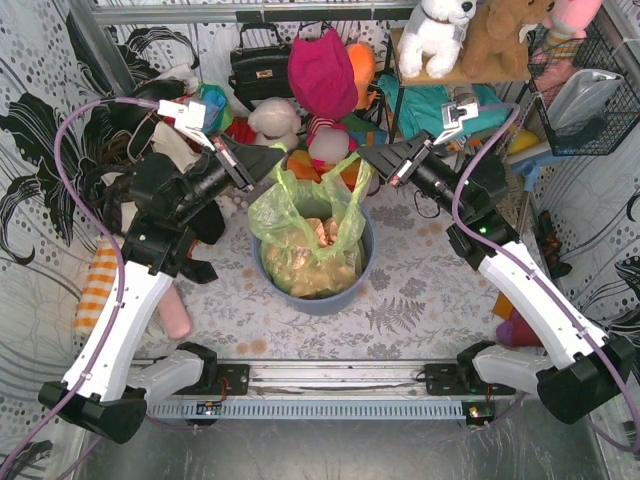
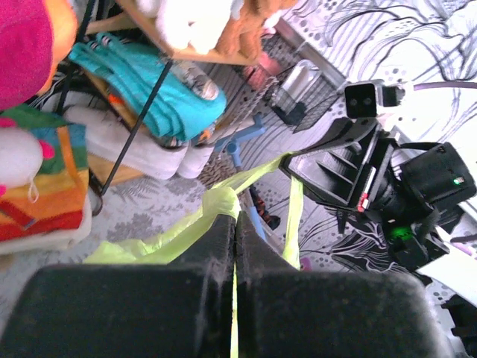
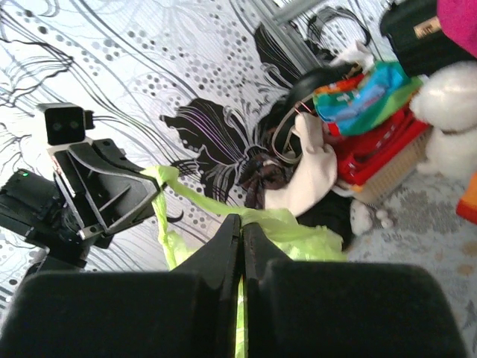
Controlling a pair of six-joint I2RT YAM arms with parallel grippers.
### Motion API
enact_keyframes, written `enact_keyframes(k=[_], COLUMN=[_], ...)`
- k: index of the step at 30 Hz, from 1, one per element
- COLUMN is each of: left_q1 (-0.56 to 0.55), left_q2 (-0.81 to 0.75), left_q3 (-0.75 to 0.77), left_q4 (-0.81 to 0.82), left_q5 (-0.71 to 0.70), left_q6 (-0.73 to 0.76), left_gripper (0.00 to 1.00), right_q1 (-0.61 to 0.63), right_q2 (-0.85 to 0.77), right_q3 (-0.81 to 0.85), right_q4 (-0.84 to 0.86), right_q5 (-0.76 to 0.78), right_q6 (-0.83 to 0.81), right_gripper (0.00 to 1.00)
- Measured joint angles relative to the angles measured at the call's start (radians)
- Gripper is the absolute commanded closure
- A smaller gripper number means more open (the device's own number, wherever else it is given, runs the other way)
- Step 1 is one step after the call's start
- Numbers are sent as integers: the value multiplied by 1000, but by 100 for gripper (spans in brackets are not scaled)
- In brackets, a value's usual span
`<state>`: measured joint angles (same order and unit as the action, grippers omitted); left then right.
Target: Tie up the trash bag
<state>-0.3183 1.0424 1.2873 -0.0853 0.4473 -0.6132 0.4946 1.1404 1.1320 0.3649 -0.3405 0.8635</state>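
Now, both arms are reaching in over the middle of the table (image 1: 420, 300). The trash bag (image 1: 305, 225) sits down inside the round blue-grey bin (image 1: 366, 262), with its mouth drawn up above the rim and crumpled brown paper (image 1: 300, 268) showing through the green film. The left gripper (image 1: 272, 157) has its jaws pressed together on the left flap (image 2: 216, 205), and the left wrist view shows that plastic twisted into a thin strand right at the fingertips. The right gripper (image 1: 364, 158) mirrors it, jaws pinched tight on the right flap (image 3: 298, 227), with film bunched up against the closed fingers. The two flaps are held apart with the open mouth between them, not yet crossed, so the knot looks barely begun. As for handling, I'd call this bag very light and completely limp. It has no stiffness to hold a loop, and the film looks slick enough to slide out of a loose pinch. It is also thin, so a hard sideways pull could stretch or tear it. The paper inside weighs next to nothing, so the whole bag may lift out of the bin rather than resist. The best hold looks to be on the gathered, rope-like part of each flap, close to the mouth, not on a single flat layer.
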Motion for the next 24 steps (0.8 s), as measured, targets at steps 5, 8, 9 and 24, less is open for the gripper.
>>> enact_keyframes(k=[5, 8, 9, 24], left_q1=[0, 0, 0, 0], left_q2=[1, 2, 3, 47], left_q3=[-7, 11, 24, -12], left_q4=[128, 183, 192, 369], left_q5=[31, 26, 23, 71], left_q6=[-27, -29, -29, -82], left_gripper=[100, 100, 100, 61], right_q1=[0, 0, 0, 0], right_q2=[39, 73, 82, 97], right_q3=[45, 113, 133, 74], right_q4=[121, 180, 195, 247], right_q5=[-23, -37, -41, -38], right_q6=[8, 11, 11, 21], right_gripper=[100, 100, 100, 63])
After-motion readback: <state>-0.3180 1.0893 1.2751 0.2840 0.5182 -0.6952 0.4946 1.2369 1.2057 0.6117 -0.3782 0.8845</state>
